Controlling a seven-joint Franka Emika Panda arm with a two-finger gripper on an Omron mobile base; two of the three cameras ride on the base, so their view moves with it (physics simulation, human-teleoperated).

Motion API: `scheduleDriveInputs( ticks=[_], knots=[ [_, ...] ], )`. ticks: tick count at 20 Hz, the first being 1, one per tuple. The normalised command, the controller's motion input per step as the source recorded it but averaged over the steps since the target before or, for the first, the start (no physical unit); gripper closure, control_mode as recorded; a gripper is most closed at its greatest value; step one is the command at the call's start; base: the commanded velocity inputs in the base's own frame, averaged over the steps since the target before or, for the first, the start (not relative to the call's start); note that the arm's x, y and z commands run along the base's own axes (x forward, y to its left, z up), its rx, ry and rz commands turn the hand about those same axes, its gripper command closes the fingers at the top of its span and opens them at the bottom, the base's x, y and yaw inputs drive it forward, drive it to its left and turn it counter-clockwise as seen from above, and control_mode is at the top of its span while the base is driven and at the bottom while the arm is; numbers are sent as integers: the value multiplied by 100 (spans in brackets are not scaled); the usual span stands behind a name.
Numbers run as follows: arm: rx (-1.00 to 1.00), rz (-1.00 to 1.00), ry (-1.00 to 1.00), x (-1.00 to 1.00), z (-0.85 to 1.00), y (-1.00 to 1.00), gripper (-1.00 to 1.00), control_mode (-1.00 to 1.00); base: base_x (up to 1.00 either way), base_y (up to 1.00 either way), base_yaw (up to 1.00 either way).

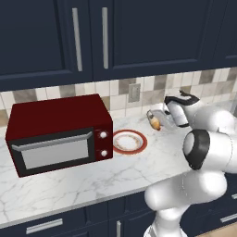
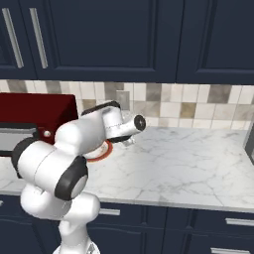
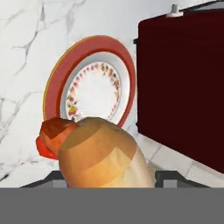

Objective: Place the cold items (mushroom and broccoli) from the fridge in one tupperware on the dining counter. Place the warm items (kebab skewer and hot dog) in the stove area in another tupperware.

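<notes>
above the counter (image 1: 69, 185) – gripper (image 1: 159, 121) half-closed on hot dog (image 3: 98, 153) | plate (image 1: 130, 141) just beside

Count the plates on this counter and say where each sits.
1. The red-rimmed plate lies flat on the marble counter, just right of the red microwave. Others may be hidden behind the arm.

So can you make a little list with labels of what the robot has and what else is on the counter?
held: hot dog, bun with the sausage end sticking out
tool: shut on the hot dog, up above the counter
plate: red rim, flowery pattern, lying flat on the marble counter, nothing on it
microwave: dark red, door shut, just left of the plate
behind: tiled wall with an outlet, dark blue cabinets above
</notes>
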Motion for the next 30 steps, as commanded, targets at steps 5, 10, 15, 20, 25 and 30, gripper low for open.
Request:
scheduleDriveInputs(
  ticks=[5, 10, 15, 20, 25, 30],
  knots=[
    [-13, -1, 0, -100, 0, -96, 100, -100, 0, 0, 0],
    [-80, -2, 0, -100, -3, -29, 100, -100, 0, 0, 0],
    [-97, 9, 0, -100, 14, 27, 100, -100, 0, 0, 0],
    [-63, 37, 0, -100, 30, 55, 100, -100, 0, 0, 0],
    [-14, 57, -5, -97, 36, 18, 100, -100, 0, 0, 0],
    [6, 49, -3, -62, -15, -3, 100, -100, 0, 0, 0]
  ],
)
